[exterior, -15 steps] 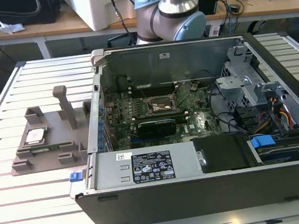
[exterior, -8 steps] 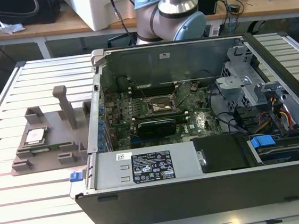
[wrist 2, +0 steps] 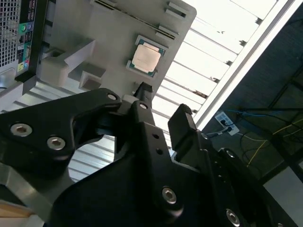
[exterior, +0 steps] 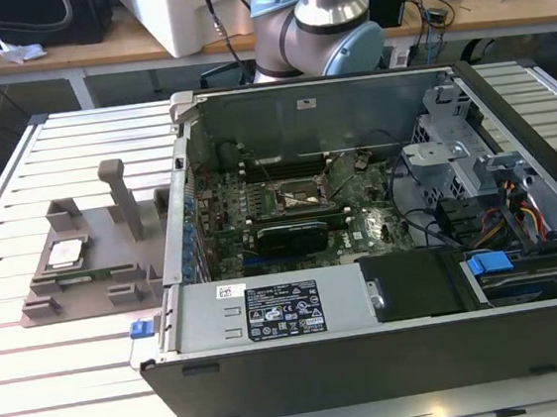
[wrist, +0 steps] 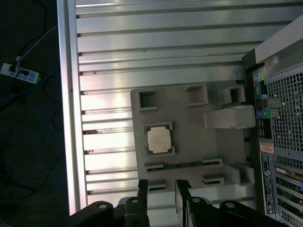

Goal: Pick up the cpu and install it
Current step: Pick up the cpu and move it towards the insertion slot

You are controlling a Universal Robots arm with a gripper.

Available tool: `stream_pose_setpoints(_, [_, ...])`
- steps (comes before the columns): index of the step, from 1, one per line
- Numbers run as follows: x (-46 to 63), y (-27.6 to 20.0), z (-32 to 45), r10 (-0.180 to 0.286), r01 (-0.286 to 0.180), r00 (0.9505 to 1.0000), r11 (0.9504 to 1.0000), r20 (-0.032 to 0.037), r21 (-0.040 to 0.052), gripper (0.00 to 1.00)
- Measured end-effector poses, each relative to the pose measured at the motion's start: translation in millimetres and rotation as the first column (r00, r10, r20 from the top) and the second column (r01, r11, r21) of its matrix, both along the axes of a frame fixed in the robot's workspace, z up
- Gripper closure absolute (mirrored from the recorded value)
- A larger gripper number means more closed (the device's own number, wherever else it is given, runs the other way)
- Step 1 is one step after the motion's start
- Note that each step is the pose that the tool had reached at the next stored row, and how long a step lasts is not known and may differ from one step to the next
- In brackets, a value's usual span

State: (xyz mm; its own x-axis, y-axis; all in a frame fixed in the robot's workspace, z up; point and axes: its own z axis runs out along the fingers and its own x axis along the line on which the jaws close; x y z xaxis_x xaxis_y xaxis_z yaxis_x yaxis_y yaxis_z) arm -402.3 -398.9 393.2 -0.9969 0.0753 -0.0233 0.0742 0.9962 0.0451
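Observation:
The cpu [exterior: 65,254] is a small square chip with a silvery top and thin green edge. It lies flat in a recess of the grey fixture plate [exterior: 97,287], at the exterior view's left of the computer case. Both wrist views look down on the cpu [wrist 2: 145,58] [wrist: 158,140] from well above. My gripper [wrist: 161,190] [wrist 2: 163,106] hangs high over the fixture, apart from the chip. Its two black fingers [wrist: 142,187] stand open with nothing between them. The motherboard socket [exterior: 297,198] sits inside the open case.
The open computer case [exterior: 364,259] lies on a slatted metal table [exterior: 37,373]. An upright grey post [exterior: 123,195] and several small blocks rise from the fixture plate near the chip. The arm's body [exterior: 319,25] stands behind the case. Cables and a power strip [wrist: 19,73] lie on the floor.

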Motion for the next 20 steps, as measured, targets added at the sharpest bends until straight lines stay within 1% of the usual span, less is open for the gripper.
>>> stream_pose_setpoints(1, [0.0,0.0,0.0,0.0,0.0,1.0,1.0,0.0,0.0,0.52])
stream_pose_setpoints(4, [-0.1,0.0,0.0,0.0,0.0,1.0,1.0,0.0,0.0,0.34])
stream_pose_setpoints(5, [-0.3,0.1,0.0,0.0,0.0,1.0,0.9999,-0.0001,-0.0151,0.34])
stream_pose_setpoints(6, [-0.1,0.1,-0.7,0.013,-0.013,0.9999,0.9993,-0.0004,-0.0343,0.34])
stream_pose_setpoints(8, [-0.1,0.8,-2.1,0.064,-0.064,0.9979,0.9973,-0.0003,-0.0343,0.34])
stream_pose_setpoints(10, [-0.1,0.8,-3.1,0.065,-0.065,0.9979,0.9973,-0.0007,-0.0346,0.34])
stream_pose_setpoints(11, [-0.1,0.8,-4.4,0.065,-0.065,0.9979,0.9972,-0.0007,-0.0374,0.34])
stream_pose_setpoints(12, [-0.1,0.8,-7.6,0.065,-0.065,0.9979,0.9972,-0.0007,-0.0387,0.34])
stream_pose_setpoints(13, [-0.1,0.8,-10.3,0.065,-0.065,0.9979,0.9972,-0.0007,-0.0386,0.34])
stream_pose_setpoints(18, [-0.1,0.8,-16.0,0.065,-0.065,0.9979,0.9972,-0.0007,-0.0387,0.34])
stream_pose_setpoints(20, [0.1,0.9,-22.1,0.065,-0.065,0.9979,0.9972,-0.0007,-0.0387,0.34])
